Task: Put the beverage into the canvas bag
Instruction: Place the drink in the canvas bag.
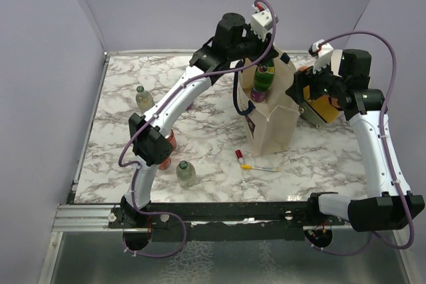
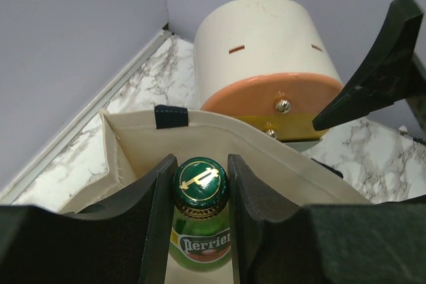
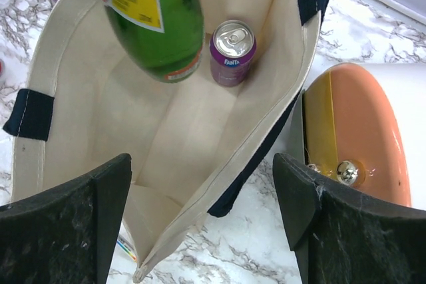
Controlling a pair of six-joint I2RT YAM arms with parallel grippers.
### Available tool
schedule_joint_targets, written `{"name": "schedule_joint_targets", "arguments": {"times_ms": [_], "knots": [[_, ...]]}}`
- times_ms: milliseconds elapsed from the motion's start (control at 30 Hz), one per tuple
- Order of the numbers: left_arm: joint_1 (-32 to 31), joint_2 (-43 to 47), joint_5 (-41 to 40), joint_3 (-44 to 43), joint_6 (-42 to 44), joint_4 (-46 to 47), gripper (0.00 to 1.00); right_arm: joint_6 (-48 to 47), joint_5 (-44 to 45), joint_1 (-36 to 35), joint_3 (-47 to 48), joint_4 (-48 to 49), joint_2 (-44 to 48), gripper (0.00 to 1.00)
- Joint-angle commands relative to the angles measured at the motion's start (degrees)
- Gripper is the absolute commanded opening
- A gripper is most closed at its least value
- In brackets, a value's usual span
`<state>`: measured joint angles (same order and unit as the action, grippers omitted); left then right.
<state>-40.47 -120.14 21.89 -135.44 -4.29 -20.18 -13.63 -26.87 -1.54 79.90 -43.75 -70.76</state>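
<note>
The canvas bag (image 1: 273,124) stands upright at mid-table, beige with navy handles, its mouth open. My left gripper (image 1: 263,60) is shut on the neck of a green Perrier bottle (image 1: 265,76) and holds it upright in the bag's mouth. The left wrist view shows the jaws (image 2: 202,161) pressing just under the green cap (image 2: 203,181). My right gripper (image 3: 203,164) is open, and its jaws hover beside the bag's right rim (image 3: 259,144). The bottle's lower body (image 3: 156,18) hangs inside the bag beside a purple Fanta can (image 3: 231,51) on the bag's floor.
A cream-and-orange cylindrical container (image 1: 326,101) lies close against the bag's right side. Two clear bottles (image 1: 144,98) (image 1: 186,173) and a red can (image 1: 170,140) stand on the left. A small red-capped item (image 1: 239,155) and a pen (image 1: 259,167) lie in front of the bag.
</note>
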Motion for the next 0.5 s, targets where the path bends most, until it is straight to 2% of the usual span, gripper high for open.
{"name": "schedule_joint_targets", "arguments": {"times_ms": [0,133,467], "knots": [[-0.22,2.87,4.26,0.17,1.81,10.93,0.00,-0.70,-1.71,0.27,-2.30,-0.10,1.98,0.85],[-0.20,1.57,7.05,0.17,3.60,9.78,0.00,-0.70,-1.43,0.25,-2.97,-0.44,2.12,0.85],[-0.22,0.60,5.76,1.55,7.21,6.68,0.00,-1.06,1.47,0.26,-1.26,0.31,0.97,0.85]]}}
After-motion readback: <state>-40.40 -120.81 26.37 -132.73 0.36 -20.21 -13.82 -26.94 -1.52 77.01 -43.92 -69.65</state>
